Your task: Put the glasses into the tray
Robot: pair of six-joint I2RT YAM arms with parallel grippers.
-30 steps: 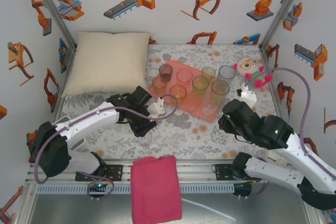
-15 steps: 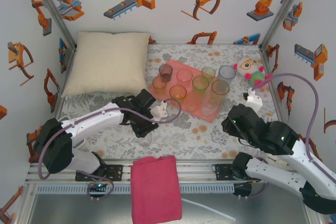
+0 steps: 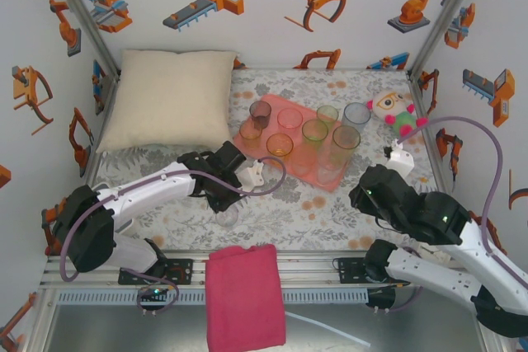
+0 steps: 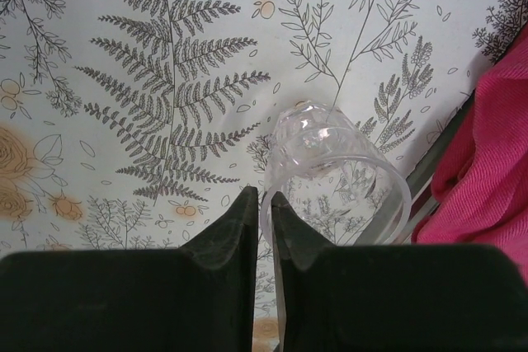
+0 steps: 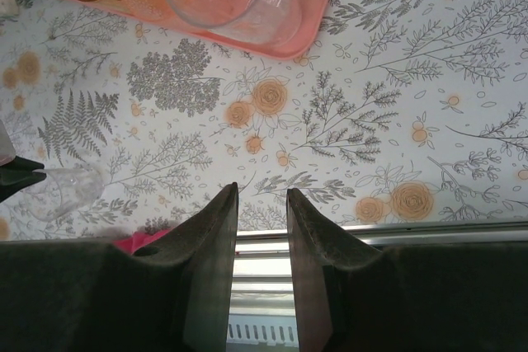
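Note:
A clear glass (image 4: pixel 334 162) stands upright on the flowered tabletop, its mouth towards the left wrist camera. My left gripper (image 4: pixel 264 204) is shut on its rim, one finger inside and one outside. From above, the left gripper (image 3: pixel 223 202) and this glass (image 3: pixel 228 217) sit near the table's front, left of centre. The salmon-pink tray (image 3: pixel 307 172) lies at the back centre with several tinted glasses (image 3: pixel 315 131) standing on it. My right gripper (image 5: pixel 262 195) hovers open over the table's front edge, nothing between its fingers; the tray (image 5: pixel 280 49) is ahead of it.
A cream pillow (image 3: pixel 173 96) fills the back left corner. A magenta folded cloth (image 3: pixel 245 294) hangs over the front rail, close to the held glass. A plush toy (image 3: pixel 394 113) sits right of the tray. Printed walls enclose the table.
My left gripper's jaws have closed onto the clear glass's rim. The right arm shifted slightly right at first, then stayed still.

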